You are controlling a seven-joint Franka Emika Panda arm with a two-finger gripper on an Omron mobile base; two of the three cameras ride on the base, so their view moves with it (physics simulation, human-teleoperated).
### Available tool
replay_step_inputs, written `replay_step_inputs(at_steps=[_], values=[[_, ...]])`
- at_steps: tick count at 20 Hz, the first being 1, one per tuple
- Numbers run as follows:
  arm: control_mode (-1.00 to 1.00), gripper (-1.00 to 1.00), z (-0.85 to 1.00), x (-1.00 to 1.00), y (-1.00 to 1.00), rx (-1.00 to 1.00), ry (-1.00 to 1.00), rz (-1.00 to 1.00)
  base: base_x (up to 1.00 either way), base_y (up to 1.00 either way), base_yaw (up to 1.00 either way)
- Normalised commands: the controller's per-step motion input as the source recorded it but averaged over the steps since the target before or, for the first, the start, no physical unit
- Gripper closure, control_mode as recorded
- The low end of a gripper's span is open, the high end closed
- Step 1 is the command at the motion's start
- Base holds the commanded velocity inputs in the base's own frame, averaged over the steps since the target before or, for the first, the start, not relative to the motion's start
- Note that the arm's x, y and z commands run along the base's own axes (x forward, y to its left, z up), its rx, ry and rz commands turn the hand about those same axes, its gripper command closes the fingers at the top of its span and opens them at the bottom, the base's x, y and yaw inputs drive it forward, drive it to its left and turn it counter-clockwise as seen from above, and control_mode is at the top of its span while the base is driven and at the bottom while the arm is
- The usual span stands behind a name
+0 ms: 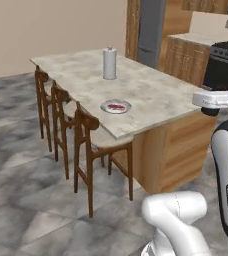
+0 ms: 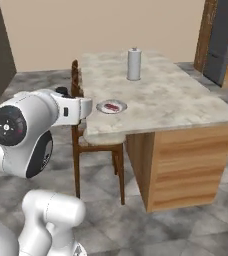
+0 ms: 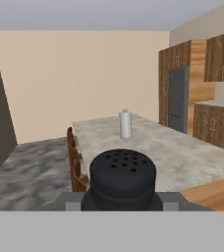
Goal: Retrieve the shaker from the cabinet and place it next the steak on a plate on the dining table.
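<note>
Because the shaker (image 3: 123,178) has to travel upright to the dining table (image 1: 151,92), I carry it with my gripper (image 3: 121,201) closed tight on its body, its perforated black top facing my hand camera at 6 o'clock in that view. My fingertips show on both sides of the shaker, so I judge the hold from how squarely it sits in front of the lens. Ahead, the plate (image 1: 116,107) rests near the surface's near edge on the chair side, with the steak (image 1: 117,106) lying in its middle; from the right base view it sits at about 9 o'clock of the tabletop. A paper-towel roll (image 1: 109,63) stands upright farther back, well apart from the plate. The chairs (image 1: 88,145) are tucked along that edge, so I judge that my reach should come over the corner rather than through them.
</note>
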Motion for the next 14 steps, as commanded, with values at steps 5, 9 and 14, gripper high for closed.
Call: replay_step_inputs(at_steps=[5, 9, 14], values=[[1.0, 1.0, 0.0, 0.0, 0.0, 0.0, 0.0, 0.0, 0.02, 0.77, -0.53], [1.0, 1.0, 0.0, 0.0, 0.0, 0.0, 0.0, 0.0, 0.06, 0.92, -0.62], [1.0, 1.0, 0.0, 0.0, 0.0, 0.0, 0.0, 0.0, 0.03, 1.0, -0.57]])
